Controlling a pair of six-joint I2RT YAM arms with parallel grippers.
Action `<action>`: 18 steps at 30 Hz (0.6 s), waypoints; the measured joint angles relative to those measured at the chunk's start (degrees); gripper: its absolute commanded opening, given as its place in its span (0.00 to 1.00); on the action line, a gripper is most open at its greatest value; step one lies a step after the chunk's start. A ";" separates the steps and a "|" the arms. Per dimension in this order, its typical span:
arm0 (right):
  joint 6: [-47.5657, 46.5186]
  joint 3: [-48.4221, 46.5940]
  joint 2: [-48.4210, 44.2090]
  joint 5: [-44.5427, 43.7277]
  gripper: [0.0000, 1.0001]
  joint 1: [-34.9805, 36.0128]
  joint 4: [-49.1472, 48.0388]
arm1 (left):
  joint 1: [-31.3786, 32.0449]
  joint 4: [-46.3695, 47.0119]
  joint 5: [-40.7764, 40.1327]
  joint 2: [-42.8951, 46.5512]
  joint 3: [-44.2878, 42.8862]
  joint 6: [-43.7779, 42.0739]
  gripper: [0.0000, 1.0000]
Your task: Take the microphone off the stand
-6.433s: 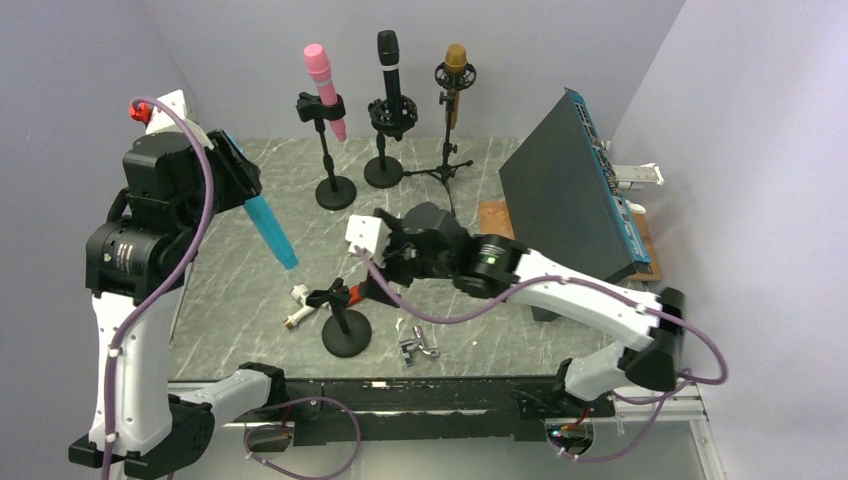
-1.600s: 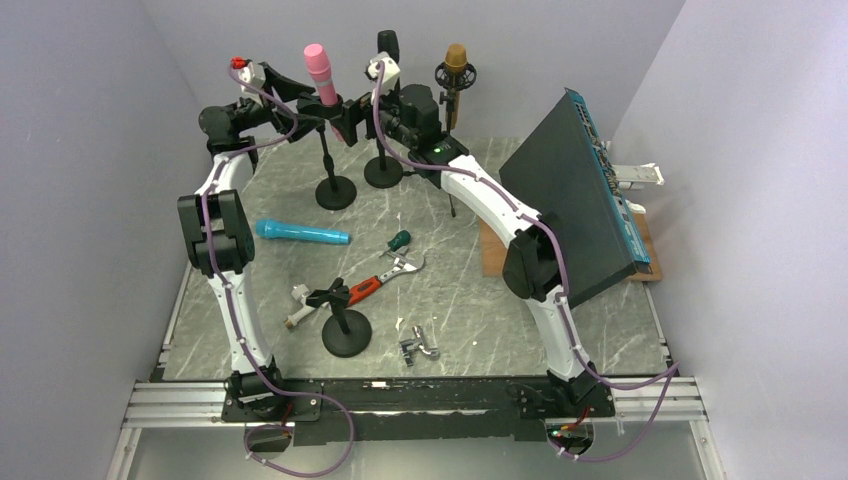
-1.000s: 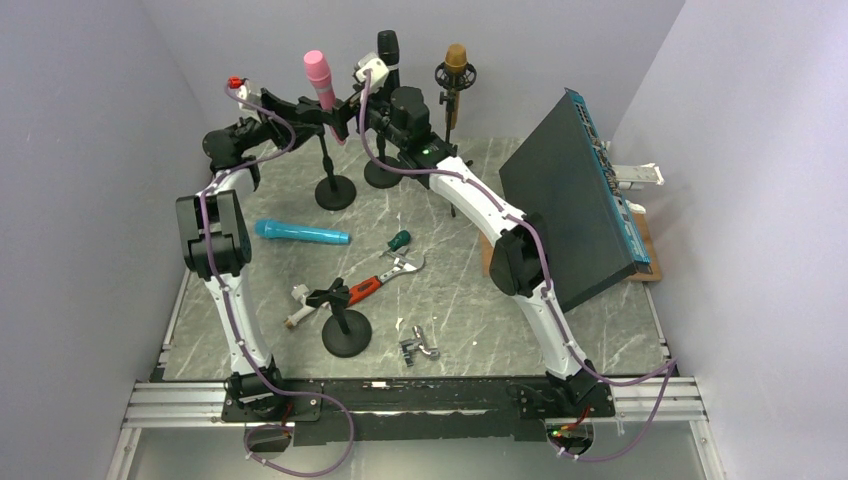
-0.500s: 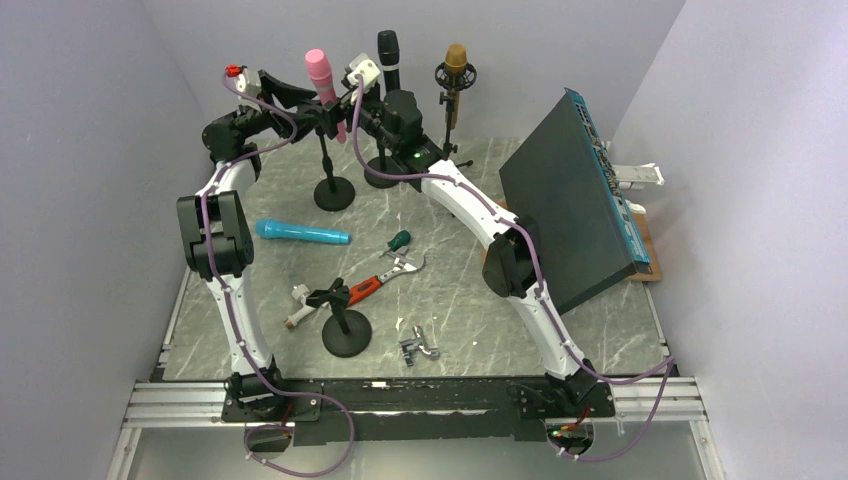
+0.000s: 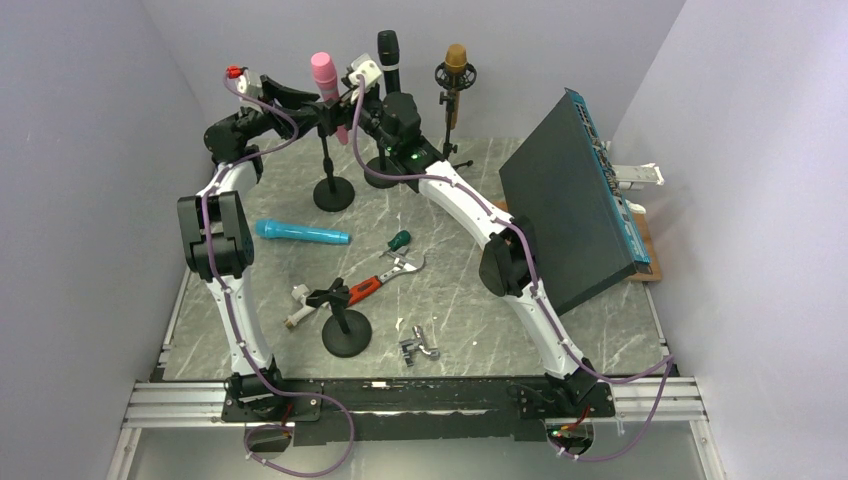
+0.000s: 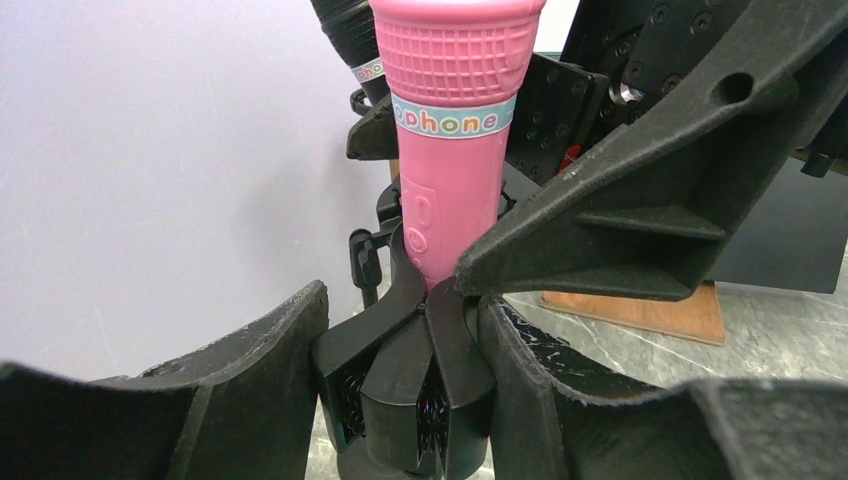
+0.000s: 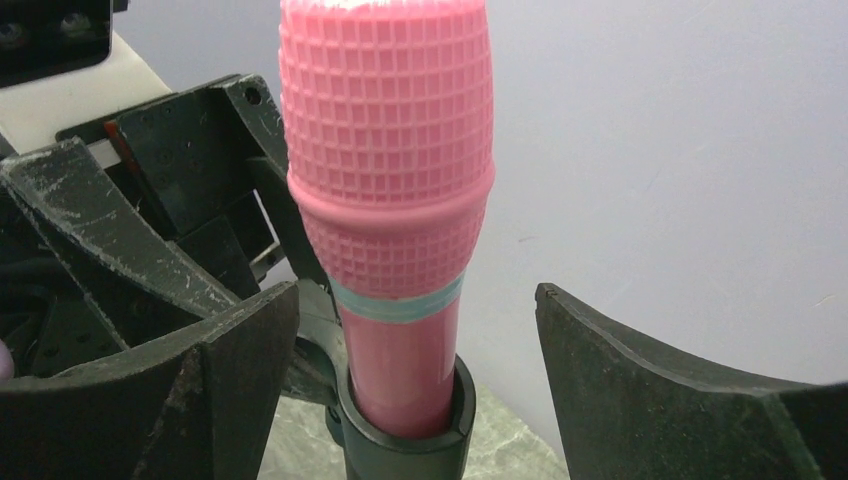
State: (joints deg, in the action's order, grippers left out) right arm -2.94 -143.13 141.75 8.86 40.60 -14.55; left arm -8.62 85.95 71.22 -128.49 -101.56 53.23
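Observation:
The pink toy microphone (image 5: 324,76) stands upright in the black clip of its stand (image 5: 333,192) at the back left. My left gripper (image 5: 316,112) is shut on that clip (image 6: 408,372), one finger on each side, just under the microphone (image 6: 450,150). My right gripper (image 5: 340,102) is open. Its fingers (image 7: 240,370) stand either side of the microphone's body (image 7: 395,350) with a gap on both sides, just above the clip ring (image 7: 400,445). Both right fingers show in the left wrist view.
A black microphone (image 5: 388,50) and a gold one (image 5: 456,60) stand on stands close to the right. On the table lie a blue microphone (image 5: 300,233), a screwdriver (image 5: 400,240), a wrench (image 5: 385,275), an empty stand (image 5: 345,325) and a metal part (image 5: 418,347). A dark panel (image 5: 575,200) leans at the right.
Both arms have gone from the front to the pink microphone at the back. The blue microphone, earlier in my left gripper, now lies on the table. My right gripper has edged left around the microphone.

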 measured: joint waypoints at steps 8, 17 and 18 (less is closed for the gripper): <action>0.63 -0.61 0.04 -1.57 0.84 0.02 -1.95 | 0.85 1.90 -0.37 1.27 2.34 0.68 0.33; -0.07 -2.12 0.68 -2.43 0.19 0.50 -2.29 | 1.42 2.27 -0.74 2.78 4.48 0.96 0.56; -0.28 -2.12 0.68 -2.40 0.08 0.61 -2.27 | 1.46 2.29 -0.81 2.75 4.52 1.16 0.60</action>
State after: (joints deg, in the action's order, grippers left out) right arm -3.22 -145.25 142.43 6.46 41.21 -16.82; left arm -7.16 88.25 70.41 -125.73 -97.03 54.39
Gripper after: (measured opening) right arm 0.440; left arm 0.565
